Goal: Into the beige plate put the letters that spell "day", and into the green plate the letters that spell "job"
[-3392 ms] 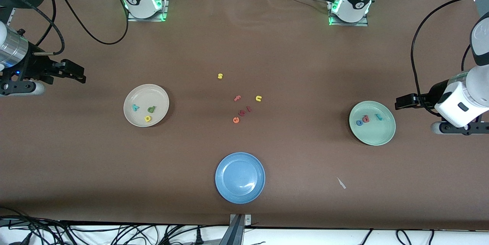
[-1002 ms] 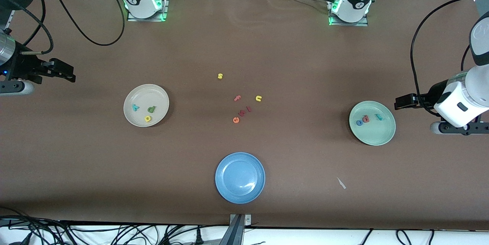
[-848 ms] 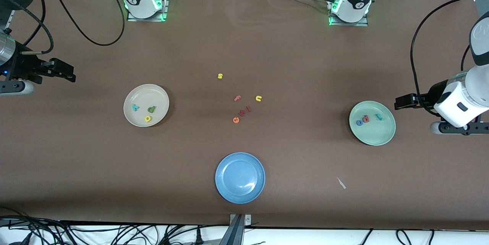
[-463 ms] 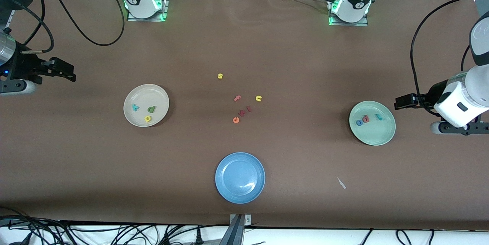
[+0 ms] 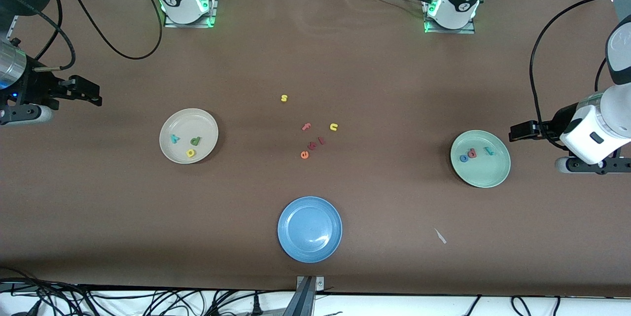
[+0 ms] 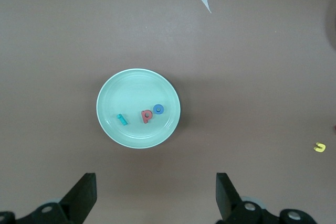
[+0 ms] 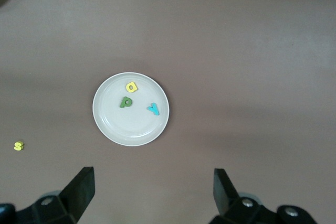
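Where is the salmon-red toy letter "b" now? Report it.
The salmon-red toy letter "b" lies in the pale mint-green plate at the left arm's end of the table, between the blue ring "o" and the teal hooked "j".

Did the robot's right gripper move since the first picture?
Yes. The right gripper drew away from the round beige plate, toward the right arm's end of the table.

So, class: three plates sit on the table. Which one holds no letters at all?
The blue plate, nearest the front camera. The beige plate holds d, a and y, and the green plate holds j, o and b.
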Available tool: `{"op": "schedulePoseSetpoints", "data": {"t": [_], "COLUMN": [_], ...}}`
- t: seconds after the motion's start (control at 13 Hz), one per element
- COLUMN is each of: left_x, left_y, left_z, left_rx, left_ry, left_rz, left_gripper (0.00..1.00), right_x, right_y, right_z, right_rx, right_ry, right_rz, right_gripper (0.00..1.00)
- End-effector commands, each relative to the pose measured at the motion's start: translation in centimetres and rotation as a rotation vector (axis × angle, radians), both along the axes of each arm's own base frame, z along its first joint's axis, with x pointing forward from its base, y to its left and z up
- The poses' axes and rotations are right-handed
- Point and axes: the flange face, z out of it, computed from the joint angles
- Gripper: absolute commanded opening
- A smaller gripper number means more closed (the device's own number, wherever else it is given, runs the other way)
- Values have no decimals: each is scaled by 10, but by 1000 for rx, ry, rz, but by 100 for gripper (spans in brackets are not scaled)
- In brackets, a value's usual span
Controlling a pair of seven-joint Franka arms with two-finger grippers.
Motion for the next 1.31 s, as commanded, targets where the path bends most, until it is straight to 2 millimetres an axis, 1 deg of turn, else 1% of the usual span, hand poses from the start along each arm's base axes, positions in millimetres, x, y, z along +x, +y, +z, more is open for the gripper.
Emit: {"op": "schedulePoseSetpoints", "data": {"t": [0.0,0.54,0.77,1.08,1.23], "left_x": [-1,-2,-2,-2,-2], "left_y": [1,0,1,-1,-3], "left_z": [3,3,3,6,6], "left_rx": [-14,-14,-14,-16,-14], "left_ry": [-9,-9,-9,-12,-12], "left_rz": [4,1,3,0,-2], "left_gripper": [100,100,100,100,100], "right_x": [0,-1,-4,-2,-3], "right_y": [2,6,14,7,7], "right_z": [4,4,1,1,4], "right_rx": [-10,-6,-6,-14,-12], "right_ry": [4,10,34,30,23], "right_rz": [15,23,36,47,55], "right_gripper": [100,100,100,100,100]}}
